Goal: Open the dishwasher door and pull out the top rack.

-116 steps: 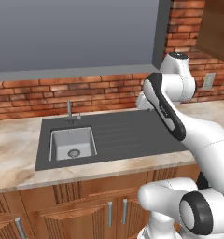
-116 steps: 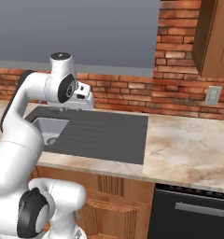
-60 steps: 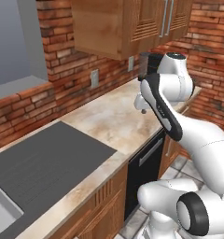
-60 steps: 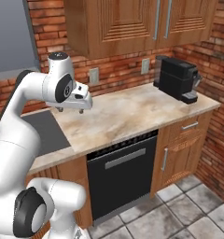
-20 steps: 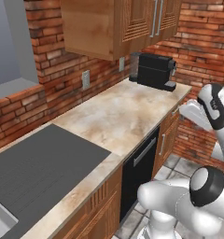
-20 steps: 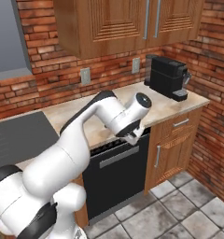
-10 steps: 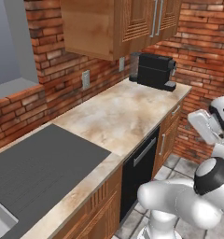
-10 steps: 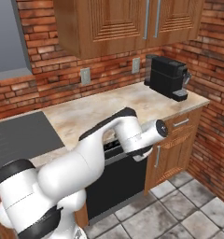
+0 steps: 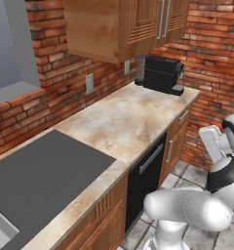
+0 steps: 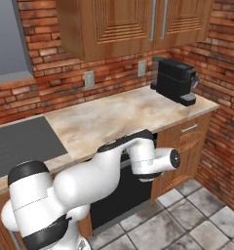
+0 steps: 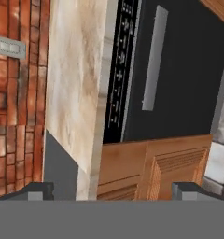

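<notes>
1. The dishwasher door (image 11: 184,79) is sitting closed under the marble counter (image 9: 133,122), silver bar handle (image 11: 153,58) untouched
2. The gripper (image 11: 111,189) is hovering apart from it, fingers spread wide, gripping nothing

You will find nothing readable here. The control strip (image 11: 122,70) along the top of the dishwasher door (image 11: 179,79) carries rows of small pale marks, but they are too blurred to make out. The coffee machine (image 10: 175,80) on the counter (image 10: 114,119) shows no brand or label.
</notes>
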